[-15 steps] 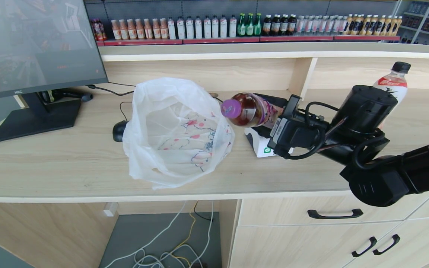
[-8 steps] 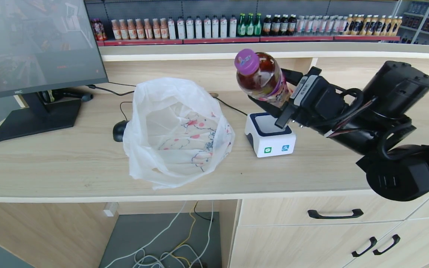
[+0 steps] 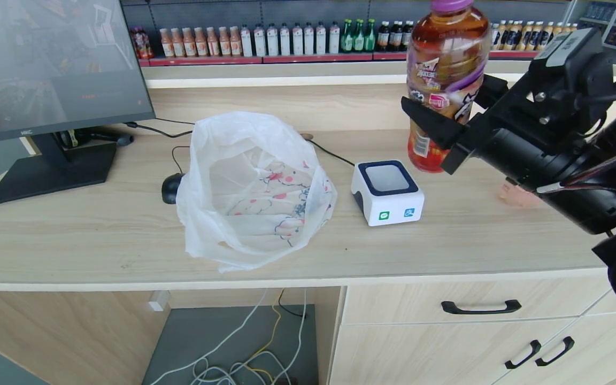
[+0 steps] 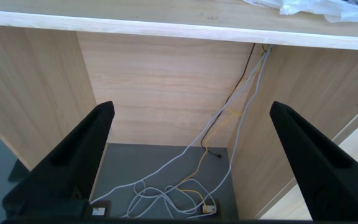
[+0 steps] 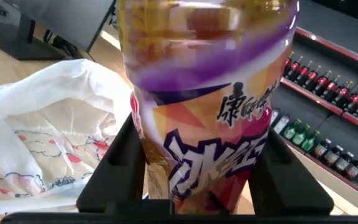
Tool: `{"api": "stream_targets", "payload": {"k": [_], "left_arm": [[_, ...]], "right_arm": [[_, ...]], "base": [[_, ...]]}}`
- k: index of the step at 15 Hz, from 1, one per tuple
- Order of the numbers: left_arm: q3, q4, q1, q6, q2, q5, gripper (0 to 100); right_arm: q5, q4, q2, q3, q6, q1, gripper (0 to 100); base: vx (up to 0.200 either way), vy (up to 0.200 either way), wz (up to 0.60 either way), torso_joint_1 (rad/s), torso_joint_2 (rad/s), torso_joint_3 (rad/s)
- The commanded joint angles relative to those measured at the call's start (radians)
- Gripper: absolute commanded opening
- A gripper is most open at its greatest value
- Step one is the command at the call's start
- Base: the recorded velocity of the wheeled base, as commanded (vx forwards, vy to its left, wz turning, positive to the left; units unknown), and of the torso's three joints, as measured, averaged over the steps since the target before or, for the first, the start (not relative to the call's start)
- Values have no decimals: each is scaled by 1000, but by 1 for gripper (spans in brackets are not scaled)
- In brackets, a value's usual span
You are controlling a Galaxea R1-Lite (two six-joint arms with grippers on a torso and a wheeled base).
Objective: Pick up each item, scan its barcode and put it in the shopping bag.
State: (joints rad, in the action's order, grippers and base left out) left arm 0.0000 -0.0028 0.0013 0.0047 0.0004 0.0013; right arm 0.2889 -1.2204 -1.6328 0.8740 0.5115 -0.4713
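A tea bottle (image 3: 445, 75) with a purple cap and purple label stands upright in the air, above and to the right of the white barcode scanner (image 3: 388, 193). My right gripper (image 3: 457, 107) is shut on its lower half; the right wrist view shows the bottle (image 5: 210, 106) between the black fingers (image 5: 114, 165). The white plastic shopping bag (image 3: 254, 187) stands open on the counter left of the scanner, also seen as the bag (image 5: 48, 137). My left gripper (image 4: 188, 168) hangs open below the counter edge, with nothing between its fingers.
A monitor (image 3: 46, 64) on a black stand occupies the counter's left end, with a mouse (image 3: 170, 187) beside the bag. The base of another bottle (image 3: 516, 195) shows behind my right arm. Cables (image 4: 185, 186) lie on the floor under the counter. Drawers (image 3: 479, 307) sit below right.
The right gripper has lifted the bottle up and to the right, turning it from lying sideways over the scanner to upright. The scanner's top is now uncovered.
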Motion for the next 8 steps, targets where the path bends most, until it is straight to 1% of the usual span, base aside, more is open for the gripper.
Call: {"api": "stream_targets", "payload": {"k": [1,2,3,4,5,6,8], "left_arm": [[0,0,-1,1,0,0,100],[0,0,0,1,0,0,100],[0,0,-1,0,0,0,100],[0,0,0,0,0,0,100],[0,0,0,0,0,0,100],[0,0,0,0,0,0,100],[0,0,0,0,0,0,100]], "right_arm": [[-5,-22,50,-83,-47,-4,0],[-51,-30,67,-139,-79,-17,0],[-134,-57,77,-190,-133,-52,0],[-208,-64,85,-205,-208,-113,0],[-241,-62,88,-201,-235,-150,0],[-327,-64,88,-201,-291,-214,0],[-361,-71,88,-211,-318,-213,0]], "base": [[0,0,0,0,0,0],[0,0,0,0,0,0],[0,0,0,0,0,0],[0,0,0,0,0,0],[0,0,0,0,0,0],[0,0,0,0,0,0],[0,0,0,0,0,0]]}}
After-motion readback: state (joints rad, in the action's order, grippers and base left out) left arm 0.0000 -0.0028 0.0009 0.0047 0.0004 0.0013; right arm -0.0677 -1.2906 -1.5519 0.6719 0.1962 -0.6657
